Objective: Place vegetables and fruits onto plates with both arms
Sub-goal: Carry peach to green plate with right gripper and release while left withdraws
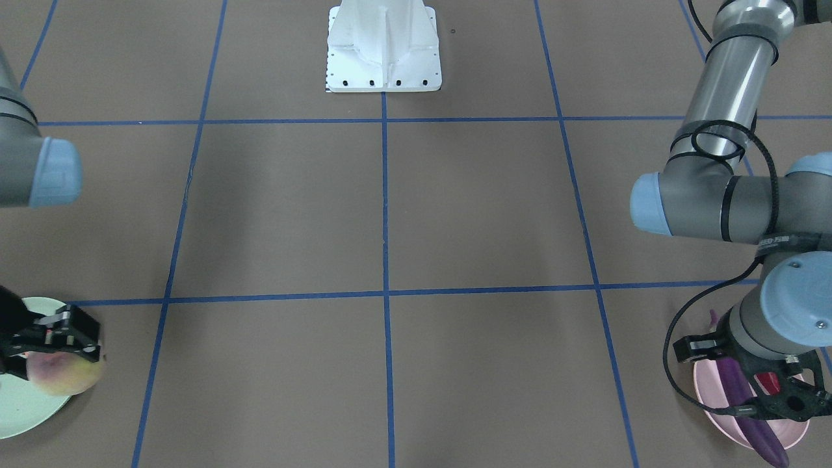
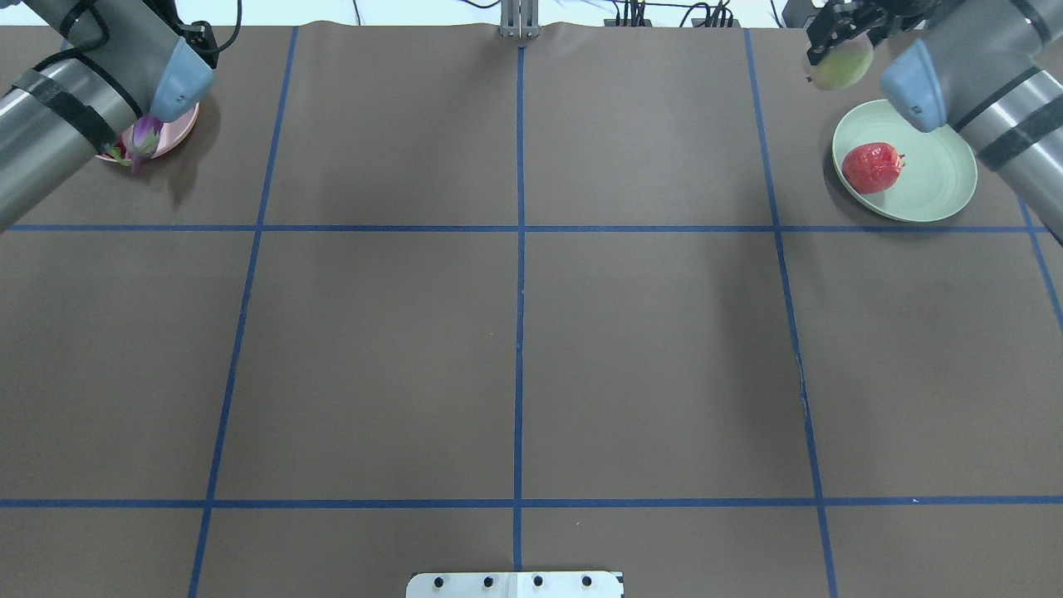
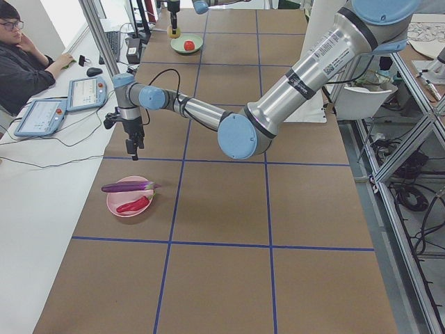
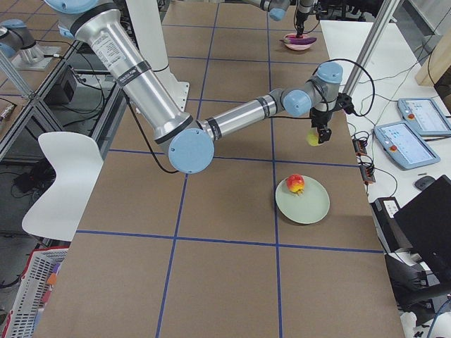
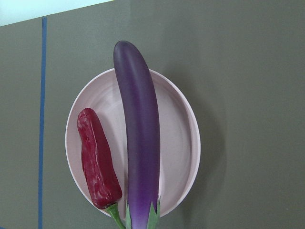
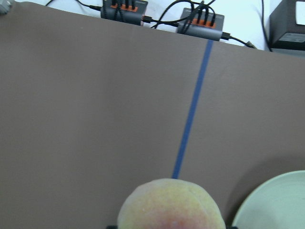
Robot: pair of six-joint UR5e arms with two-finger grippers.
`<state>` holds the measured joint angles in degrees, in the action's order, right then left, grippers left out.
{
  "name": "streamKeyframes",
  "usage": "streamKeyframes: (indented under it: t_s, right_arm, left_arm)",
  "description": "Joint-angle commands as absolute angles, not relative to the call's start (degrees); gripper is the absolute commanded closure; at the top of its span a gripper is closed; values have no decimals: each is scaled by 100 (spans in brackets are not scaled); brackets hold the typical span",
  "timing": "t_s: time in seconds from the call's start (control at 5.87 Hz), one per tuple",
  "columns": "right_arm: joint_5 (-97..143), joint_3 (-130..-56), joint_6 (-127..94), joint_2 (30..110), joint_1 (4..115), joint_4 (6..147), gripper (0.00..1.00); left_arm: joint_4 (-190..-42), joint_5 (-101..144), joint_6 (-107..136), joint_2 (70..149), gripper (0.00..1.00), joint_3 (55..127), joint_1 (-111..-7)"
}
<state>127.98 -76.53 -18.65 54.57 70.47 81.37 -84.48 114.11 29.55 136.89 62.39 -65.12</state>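
On the pink plate (image 5: 181, 138) the purple eggplant (image 5: 138, 138) lies across the middle, with the red chili pepper (image 5: 97, 162) beside it. My left gripper (image 1: 790, 403) hangs above that plate (image 3: 128, 203), open and holding nothing. My right gripper (image 2: 839, 48) is shut on the pale yellow-green fruit (image 2: 842, 68), lifted off the table just beside the mint green plate (image 2: 930, 178). The red fruit (image 2: 870, 166) rests on that plate. In the right wrist view the held fruit (image 6: 171, 205) is at the bottom and the plate's rim (image 6: 276, 200) at the lower right.
The white robot base (image 1: 383, 49) stands at the table's middle edge. A seated person (image 3: 28, 56) and two tablets (image 3: 87, 92) are at a side desk near the pink plate. Cable hubs (image 6: 200, 24) line the far table edge. Blue tape lines grid the brown table.
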Motion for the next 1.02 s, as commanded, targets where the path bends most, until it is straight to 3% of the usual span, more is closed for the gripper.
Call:
streamKeyframes:
  t_s: [0.0,0.68,0.85]
  right_arm:
    - [12788,-7498,-657,5825,7469,8236,100]
    - [12779,-6517,-17,6135,7647,7798,100]
    - [12779,-6295,-44,6100,7577,7787,100]
  left_arm:
    - [-8446,11889,2143,13075,0,7051,-6923]
    - [-8307,12463,485,11254,0,9039,-7769]
    - [-7949,12463,483,11128,0,9453,-7770]
